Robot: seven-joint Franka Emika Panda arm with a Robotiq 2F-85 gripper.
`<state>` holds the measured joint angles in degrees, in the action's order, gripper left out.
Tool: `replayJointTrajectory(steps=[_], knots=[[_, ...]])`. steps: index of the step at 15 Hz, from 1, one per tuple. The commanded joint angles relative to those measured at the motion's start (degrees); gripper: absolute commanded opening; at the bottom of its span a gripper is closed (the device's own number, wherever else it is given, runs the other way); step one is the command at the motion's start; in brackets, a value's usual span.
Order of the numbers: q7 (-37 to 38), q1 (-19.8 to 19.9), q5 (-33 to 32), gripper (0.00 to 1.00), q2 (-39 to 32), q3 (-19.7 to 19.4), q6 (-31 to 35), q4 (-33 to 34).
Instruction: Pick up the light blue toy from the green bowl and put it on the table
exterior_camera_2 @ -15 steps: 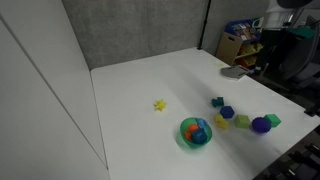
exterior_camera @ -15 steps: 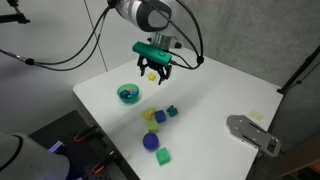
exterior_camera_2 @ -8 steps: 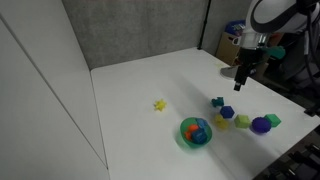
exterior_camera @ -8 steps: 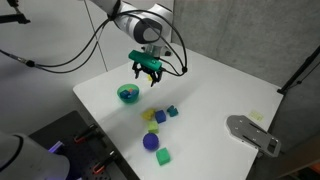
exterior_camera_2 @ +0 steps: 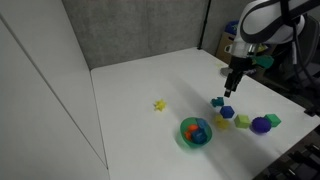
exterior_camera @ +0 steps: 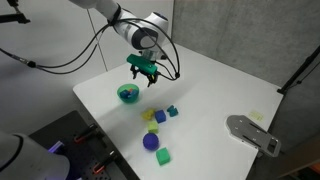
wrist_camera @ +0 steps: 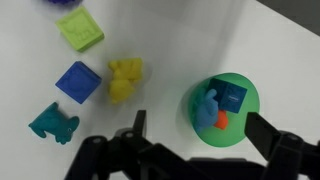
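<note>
A: What is laid out, and where?

B: A white table (exterior_camera: 215, 90) is shown in both exterior views. Above it the claw (exterior_camera: 143, 69) is held in the air, clear of everything. A green bowl (wrist_camera: 225, 78) is set close to one corner of the tabletop. A few loose blocks (exterior_camera: 160, 117) are spread farther from that corner, apart from the bowl.

A: And the claw, is anything held in it?

B: Nothing is held. In the wrist view its two fingers (wrist_camera: 268, 135) are spread wide, one to each side of the bowl, with only empty air between them.

A: Where is the piece that is wanted?

B: The light blue toy (wrist_camera: 207, 103) is lying inside the bowl, on the side toward the yellow toy (wrist_camera: 125, 80) outside it. It is pressed against a darker blue cube (wrist_camera: 232, 97), and an orange piece (wrist_camera: 221, 121) is tucked just beside both.

A: So which step is judged to be in hand?

B: The approach, by the look of it. The claw is lined up roughly over the bowl, but no descent into it has been made and no grasp has been started.

A: What is called for next?

B: The claw would need to be centred on the light blue toy, not on the bowl's middle. It would then be lowered until the toy is bracketed by the fingers. Care is needed, since the cube and the orange piece are packed so close that either could be pinched along with it. The rim could also be struck by a finger. Only once the toy is gripped can it be lifted out and set on a bare stretch of table.
</note>
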<state>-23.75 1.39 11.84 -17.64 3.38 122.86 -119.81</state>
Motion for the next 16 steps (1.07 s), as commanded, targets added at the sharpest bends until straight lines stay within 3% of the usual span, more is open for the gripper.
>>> replayJointTrajectory(steps=[1, 8, 16], knots=[[0.2, 0.5, -0.2, 1.0, 0.0, 0.5, -0.1, 0.1], [1.1, -0.9, 0.9, 1.0, -0.3, 2.2, 10.4, -3.4], [2.2, -1.8, 2.0, 1.0, -7.0, 7.0, 18.6, -3.5]])
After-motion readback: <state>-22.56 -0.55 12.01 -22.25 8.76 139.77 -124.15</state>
